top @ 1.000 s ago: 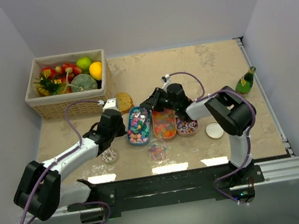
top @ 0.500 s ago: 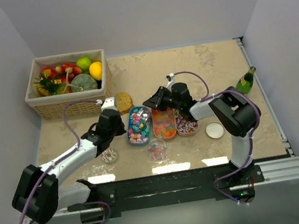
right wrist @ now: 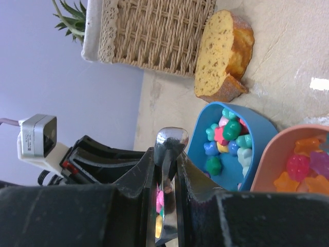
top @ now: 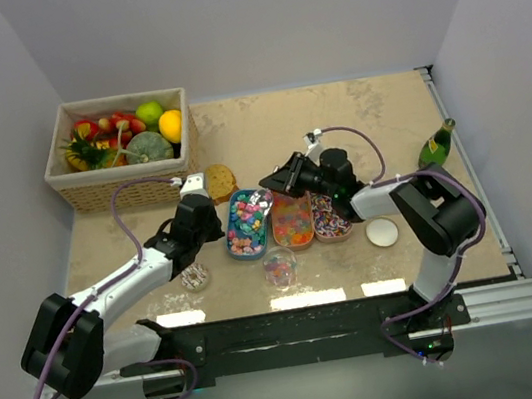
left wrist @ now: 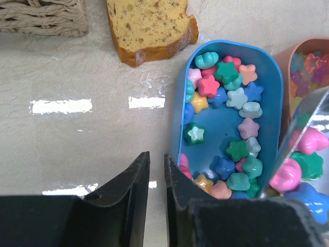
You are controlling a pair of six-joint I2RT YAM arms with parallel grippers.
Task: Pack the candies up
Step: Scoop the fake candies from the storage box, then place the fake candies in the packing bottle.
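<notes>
The right hand (right wrist: 167, 159) is clamped on the handle of a metal spoon (right wrist: 171, 141). The left wrist view shows the spoon's bowl loaded with a few candies (left wrist: 300, 164), hanging over the edge of the blue tray (left wrist: 218, 135), which holds a pile more. This looks like the scoop-and-carry step. The trick is probably to hold the bowl level, go slow and low toward the little clear cup (top: 279, 268) at the front of the bench (top: 374, 112), and tip only once it's right over the rim. Those glossy stars will likely roll off easy. The left hand (left wrist: 156, 159) is nearly pinched together with nothing in it, just beside the tray's left wall. The right wrist view shows the grip but hides most of the load. Only the overhead shows the cup, plus a third tray (top: 335, 238) of sweets beside the salmon tray.
</notes>
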